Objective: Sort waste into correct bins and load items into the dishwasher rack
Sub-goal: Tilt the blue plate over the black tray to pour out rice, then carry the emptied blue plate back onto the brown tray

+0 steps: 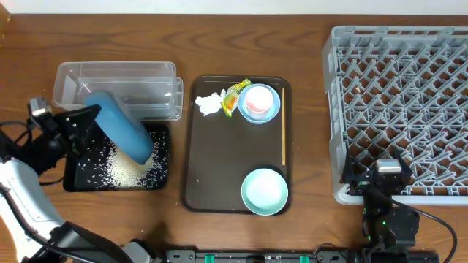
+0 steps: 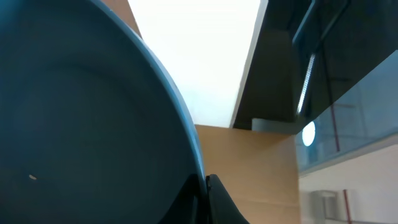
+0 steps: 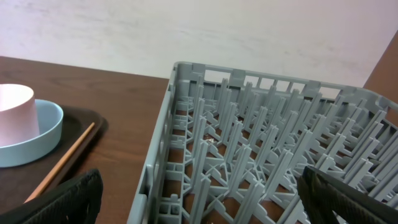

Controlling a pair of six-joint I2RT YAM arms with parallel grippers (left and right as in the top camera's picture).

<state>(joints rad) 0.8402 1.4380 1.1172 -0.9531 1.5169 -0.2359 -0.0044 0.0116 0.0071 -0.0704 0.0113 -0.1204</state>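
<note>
- Left gripper (image 1: 92,113) is clenched on the rim of the dark-blue dish (image 1: 121,128); the left wrist view shows the fingertips pinching the dish edge.
- Dish is held steeply tilted over the black tray (image 1: 69,179), low edge down near the rice (image 1: 124,169). Judged reason: tipping so the grains slide off into that bin.
- Rice lies scattered across the black tray floor. One pale speck shows on the dish face in the wrist view; cannot tell if it is a grain.
- Clear tub (image 1: 117,77) sits just behind the black tray; nothing seen inside.
- Serving tray (image 1: 219,168) is mid-table and holds the tissue (image 1: 209,104) and wrapper (image 1: 235,93) at its far end, not yet binned.
- Pink cup (image 1: 257,98) stands inside the light-blue bowl (image 1: 274,109), just beside the wrapper.
- Mint-green bowl (image 1: 264,191) is at the near right corner, and a chopstick (image 1: 283,139) lies along the right edge.
- Dishwasher rack (image 1: 409,95) is on the right, with no dishes in it.
- Right gripper (image 1: 385,169) has its jaws spread wide, grasping nothing, at the rack's near edge. Judged parked while the left arm dumps.
- Likely next: dish to rack, once clean.
</note>
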